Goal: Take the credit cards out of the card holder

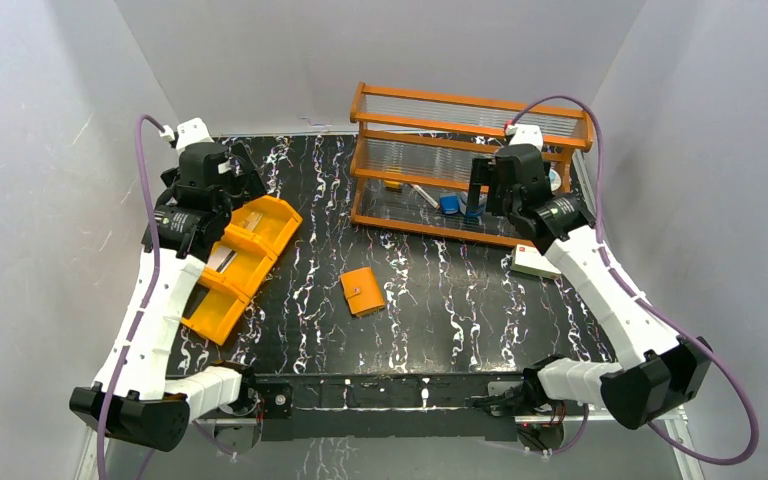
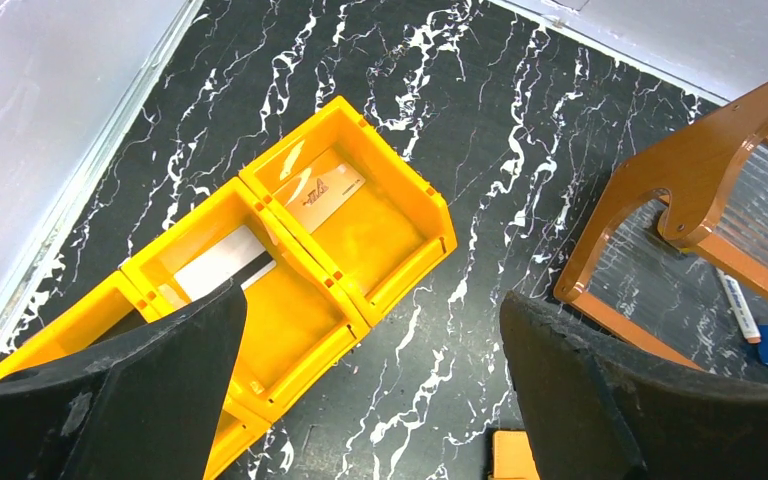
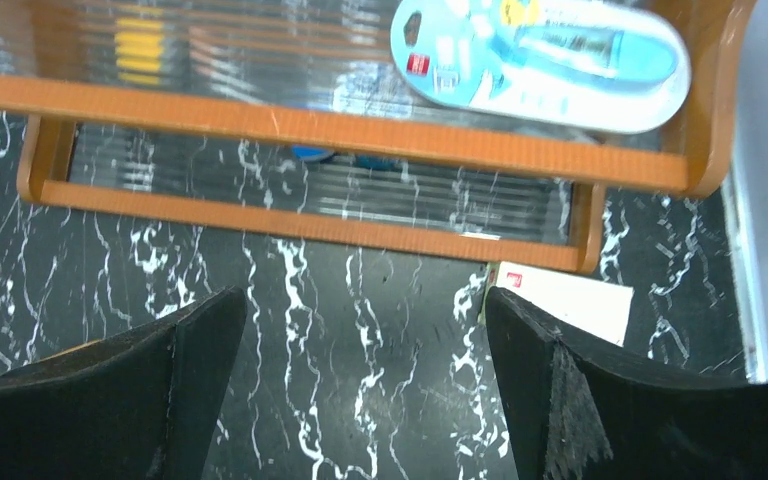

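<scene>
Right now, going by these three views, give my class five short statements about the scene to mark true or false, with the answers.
1. The card holder lies closed on the table. True.
2. The left gripper is shut on a card. False: it is open and holds nothing.
3. The orange tray holds a tan card and a whitish card with a dark stripe, in separate compartments. True.
4. The white box sits on the top shelf of the rack. False: it lies on the table, in front of the rack.
5. The right gripper is open. True.
</scene>
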`<state>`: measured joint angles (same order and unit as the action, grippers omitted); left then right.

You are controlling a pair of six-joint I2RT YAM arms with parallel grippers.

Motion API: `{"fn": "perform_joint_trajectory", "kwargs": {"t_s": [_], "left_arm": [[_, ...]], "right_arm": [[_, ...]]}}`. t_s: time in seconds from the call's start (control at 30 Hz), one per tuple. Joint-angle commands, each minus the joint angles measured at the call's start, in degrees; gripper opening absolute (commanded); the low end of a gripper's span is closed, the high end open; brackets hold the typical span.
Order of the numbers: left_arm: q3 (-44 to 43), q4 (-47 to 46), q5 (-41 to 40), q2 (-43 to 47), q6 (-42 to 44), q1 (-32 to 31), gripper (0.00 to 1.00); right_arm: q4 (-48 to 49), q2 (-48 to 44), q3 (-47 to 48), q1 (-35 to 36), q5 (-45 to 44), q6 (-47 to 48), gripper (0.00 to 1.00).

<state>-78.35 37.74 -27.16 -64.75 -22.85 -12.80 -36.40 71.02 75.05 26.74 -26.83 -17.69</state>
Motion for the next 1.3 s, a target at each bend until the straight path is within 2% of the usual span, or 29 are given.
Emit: {"fn": "perform_joint_trajectory", "kwargs": {"t_s": [0.0,0.13,0.33,0.57,0.67,0.93,1.27], "left_arm": [[0.63,-0.52,3.88,0.80,-1.49,2.05,0.98],[1.39,-0.32,7.52,0.87,-2.69,3.97,0.98],[5.05,-2.63,20.94,0.55,-4.05,6.66,0.98],[10.83,-5.90,39.51,-1.74,-5.19,8.70,0.98],[12.65,-5.71,44.29,-3.08,-4.44,8.25,0.98],[16.72,-2.99,44.70,-5.10,-3.24,1.06,0.98],[19.30,-1.00,39.09,-1.67,-3.21,-0.86,0.98]], "right_arm": [[1.04,-4.86,-3.59,-2.08,8.69,-2.42,0.98],[1.03,-7.91,-7.44,-4.18,17.83,-4.16,0.98],[-0.07,-9.54,-11.10,-5.13,29.24,-6.48,0.98],[-4.58,-5.49,-12.32,0.79,24.95,-11.97,0.98],[-3.09,-3.19,-13.78,2.53,22.09,-15.18,0.98],[4.36,8.61,-15.25,4.49,17.02,-22.23,0.98],[10.10,24.45,-10.17,5.10,7.43,-24.45,0.98]]}}
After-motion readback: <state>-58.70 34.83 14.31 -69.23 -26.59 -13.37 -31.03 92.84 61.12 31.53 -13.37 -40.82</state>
